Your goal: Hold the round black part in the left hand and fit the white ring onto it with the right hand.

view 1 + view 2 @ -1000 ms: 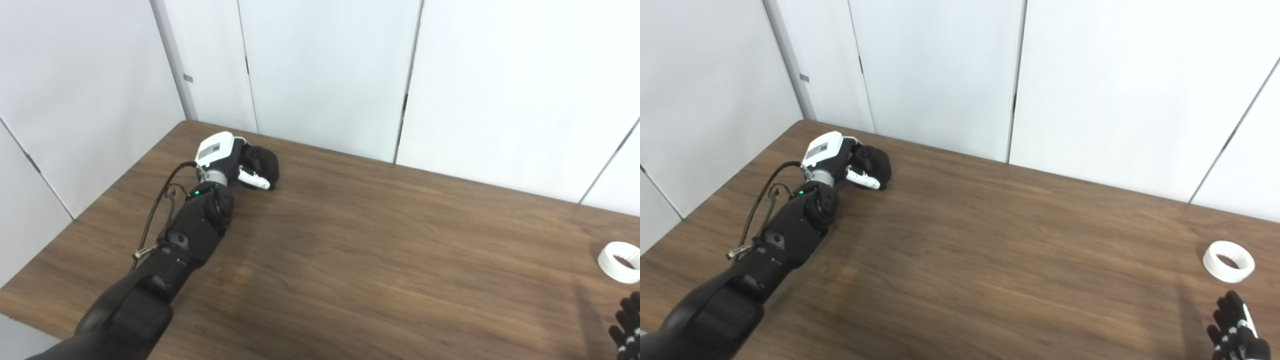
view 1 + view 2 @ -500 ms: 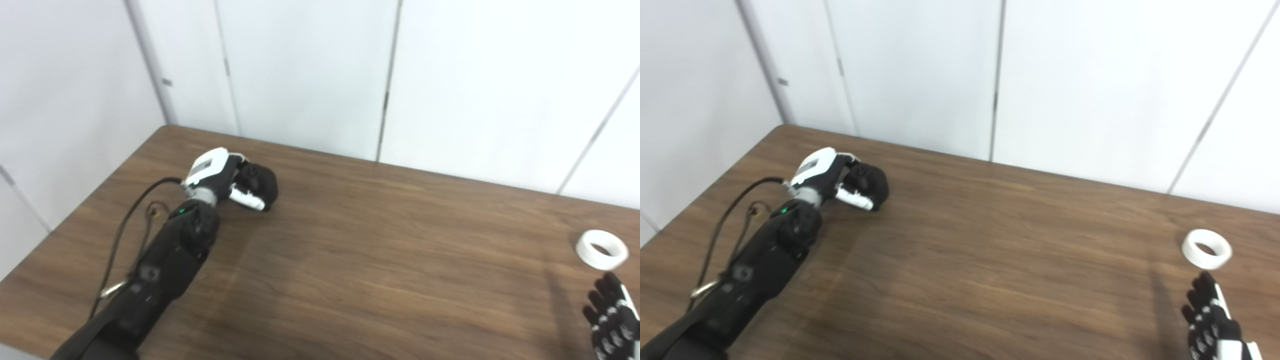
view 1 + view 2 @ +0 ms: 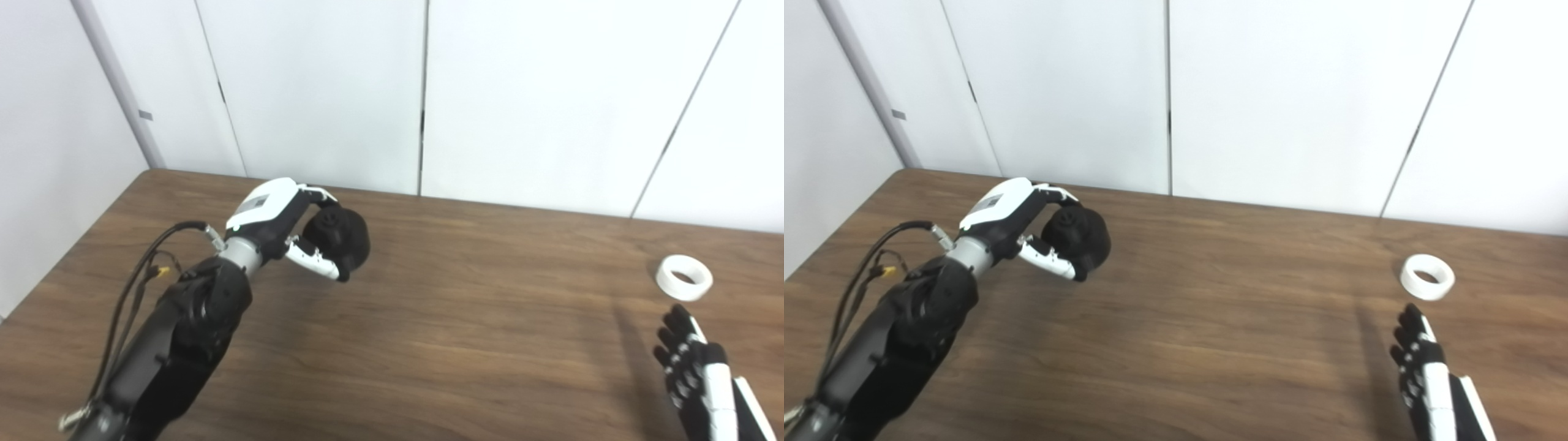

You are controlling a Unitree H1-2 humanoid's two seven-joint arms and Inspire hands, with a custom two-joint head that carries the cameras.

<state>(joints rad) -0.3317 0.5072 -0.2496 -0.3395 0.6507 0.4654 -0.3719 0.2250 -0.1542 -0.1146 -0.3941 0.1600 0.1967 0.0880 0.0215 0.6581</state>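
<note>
My left hand (image 3: 288,226) is shut on the round black part (image 3: 338,236) and holds it a little above the table's far left area; the same part (image 3: 1077,233) shows with a small knob on top. The white ring (image 3: 683,277) lies flat on the table at the right. My right hand (image 3: 695,367) is open with straight fingers, just in front of the ring and apart from it, partly cut off by the bottom edge. In the right eye view the ring (image 3: 1426,277) lies beyond the right hand (image 3: 1424,367).
The brown wooden table (image 3: 465,331) reaches back to white wall panels (image 3: 520,98). Black cables (image 3: 131,288) hang along my left forearm. The table's left edge (image 3: 67,257) runs close beside the left arm.
The camera has turned right. My left hand has lifted the black part off the table and brought it toward the middle. My right hand has come further up toward the ring.
</note>
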